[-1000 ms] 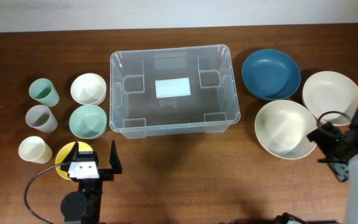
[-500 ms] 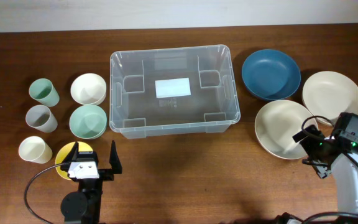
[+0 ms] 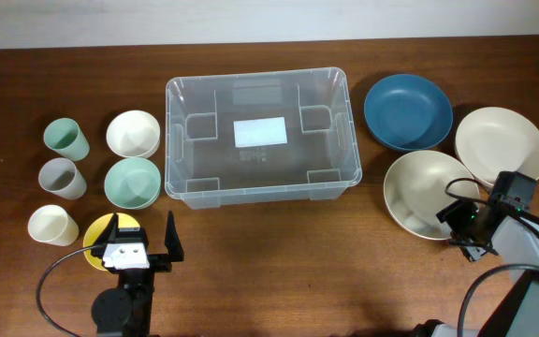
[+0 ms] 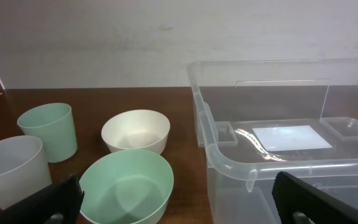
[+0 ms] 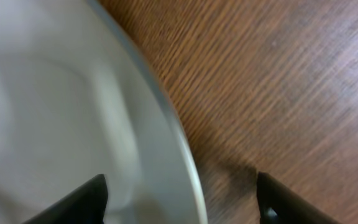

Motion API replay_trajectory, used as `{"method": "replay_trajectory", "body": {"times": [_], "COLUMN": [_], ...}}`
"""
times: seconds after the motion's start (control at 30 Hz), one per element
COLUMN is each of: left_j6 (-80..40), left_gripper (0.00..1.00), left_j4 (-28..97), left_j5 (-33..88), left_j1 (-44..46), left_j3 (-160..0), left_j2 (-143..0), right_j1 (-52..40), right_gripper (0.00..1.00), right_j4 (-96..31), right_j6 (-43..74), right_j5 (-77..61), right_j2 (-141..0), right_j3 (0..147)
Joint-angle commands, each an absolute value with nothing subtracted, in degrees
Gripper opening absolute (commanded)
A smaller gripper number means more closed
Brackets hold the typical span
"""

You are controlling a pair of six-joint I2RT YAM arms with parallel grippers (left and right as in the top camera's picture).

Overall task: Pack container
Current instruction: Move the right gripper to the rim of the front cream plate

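The container (image 3: pixel 260 164) is a clear plastic bin standing empty at mid-table, with a white label on its base; its near corner fills the right of the left wrist view (image 4: pixel 278 155). My left gripper (image 3: pixel 144 234) hangs open near the front edge, ahead of a green bowl (image 4: pixel 126 186), with nothing between its fingers. My right gripper (image 3: pixel 463 225) is low at the front right, its jaws apart astride the rim of a cream bowl (image 3: pixel 426 192). In the right wrist view one finger is over the bowl (image 5: pixel 55 112) and the other over bare wood, around the gripper (image 5: pixel 182 202).
A blue bowl (image 3: pixel 407 110) and a second cream bowl (image 3: pixel 501 142) lie right of the bin. On the left are a small cream bowl (image 3: pixel 134 133), a green cup (image 3: pixel 65 139), a grey cup (image 3: pixel 62 178), a cream cup (image 3: pixel 51 225) and a yellow plate (image 3: pixel 96 234).
My right arm has moved left and down from the table's right edge onto the cream bowl's rim, and its jaws have narrowed. The left arm has not moved.
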State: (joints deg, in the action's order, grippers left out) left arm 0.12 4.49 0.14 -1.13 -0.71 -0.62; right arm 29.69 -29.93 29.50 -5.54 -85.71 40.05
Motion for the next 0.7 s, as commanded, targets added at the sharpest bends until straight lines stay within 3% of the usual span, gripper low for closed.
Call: {"method": "replay_trajectory", "body": {"times": [0.0,0.07,0.17,0.33,0.67], "left_j6": [-0.3,-0.3,-0.3,-0.3,-0.3], "left_gripper": [1.00,1.00,0.99,1.00,0.99], "left_j4": [4.8,4.8,4.8,4.8,4.8], "left_j5": [0.2,0.2,0.2,0.2,0.2], "left_j1": [-0.9,-0.9,-0.9,-0.9,-0.9], "left_j3": [-0.5,-0.5,-0.5,-0.5,-0.5], "left_j2": [-0.4,-0.4,-0.4,-0.4,-0.4], "right_j1": [30.1,30.1,30.1,30.1,30.1], "right_gripper": [0.56,0.46,0.22,0.04,0.03], "right_j4": [-29.7,-29.7,-30.0,-30.2,-36.9], "right_j6": [29.4,29.4,29.4,29.4,29.4], "right_j5": [-5.8,-5.8,-5.8,-5.8,-5.7], "right_j2": [-86.7,-86.7,-86.6,-86.6,-86.4], "right_j3": [39.5,39.5,39.5,39.6,44.2]}}
